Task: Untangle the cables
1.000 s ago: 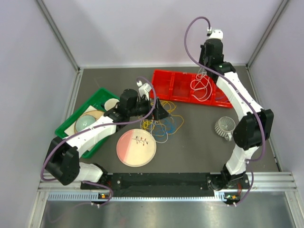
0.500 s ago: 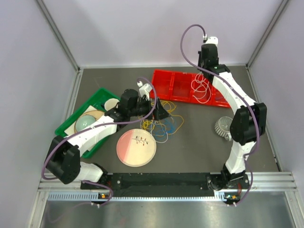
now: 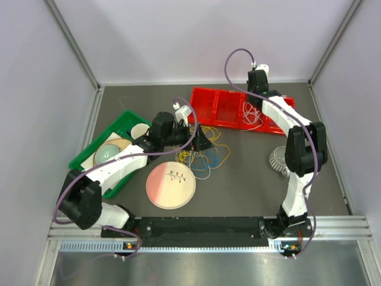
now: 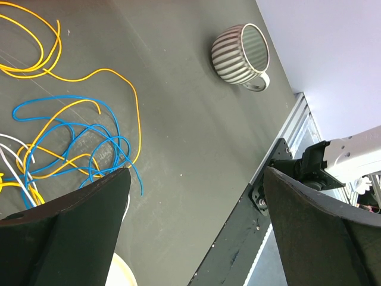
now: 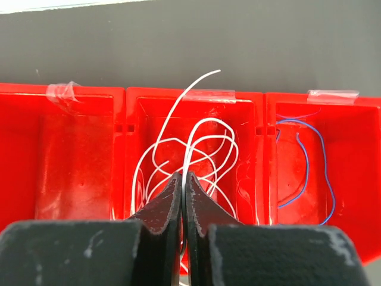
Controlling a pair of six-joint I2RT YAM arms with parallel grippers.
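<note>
A tangle of yellow (image 4: pixel 89 74), blue (image 4: pixel 65 128) and white (image 4: pixel 12 156) cables lies on the dark table, seen from above as one heap (image 3: pixel 205 156). My left gripper (image 4: pixel 196 179) hangs open just beside and over that heap (image 3: pixel 199 138), with nothing between its fingers. Over the red tray (image 5: pixel 196 95), my right gripper (image 5: pixel 183 176) is shut on a white cable (image 5: pixel 202 140), whose loops hang into the middle compartment (image 3: pixel 253 113). A thin blue cable (image 5: pixel 306 170) lies in the tray's right compartment.
A striped grey mug (image 3: pixel 280 158) stands upright at the right, also in the left wrist view (image 4: pixel 241 53). A pink-and-cream plate (image 3: pixel 171 185) sits near the front. A green tray (image 3: pixel 89 156) with bowls stands at the left.
The right arm has come down over the red tray, carrying the white cable with it. The left arm and the heap of cables have stayed put.
</note>
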